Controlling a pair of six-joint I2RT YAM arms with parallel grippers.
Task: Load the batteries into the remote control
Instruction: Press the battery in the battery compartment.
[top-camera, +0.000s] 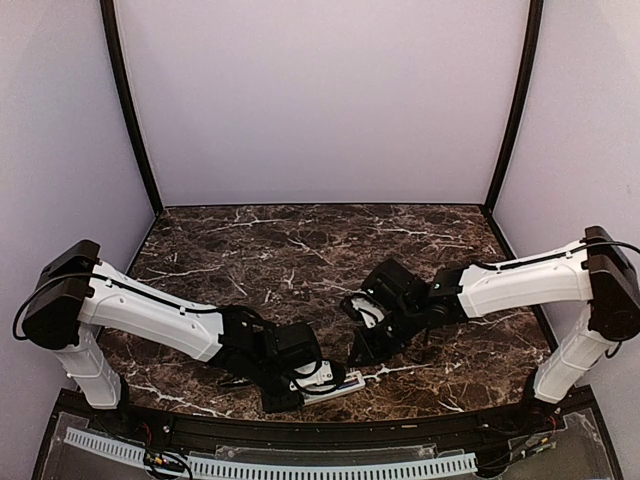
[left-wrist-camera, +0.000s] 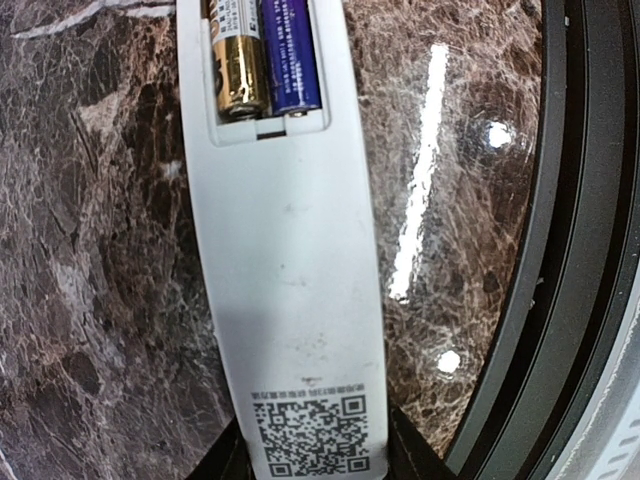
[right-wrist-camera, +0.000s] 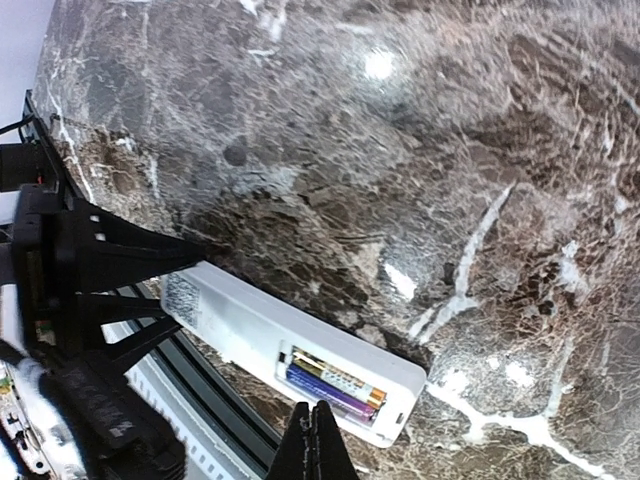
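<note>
The white remote control (left-wrist-camera: 290, 260) lies back up on the marble near the table's front edge, QR label towards my left gripper (left-wrist-camera: 315, 450), which is shut on its end. Its open recess holds two batteries side by side: a gold and black one (left-wrist-camera: 238, 60) and a bluish-purple one (left-wrist-camera: 288, 55). In the top view the remote (top-camera: 338, 385) sticks out right of the left gripper (top-camera: 300, 385). My right gripper (right-wrist-camera: 316, 435) is shut and empty, hovering just beside the recess, where both batteries (right-wrist-camera: 335, 385) show. It also shows in the top view (top-camera: 362, 350).
The black raised rail (left-wrist-camera: 580, 250) of the table's front edge runs close along the remote's side. A white slotted cable tray (top-camera: 270, 465) lies beyond it. Brown marble table (top-camera: 300, 250) stretches to the back walls.
</note>
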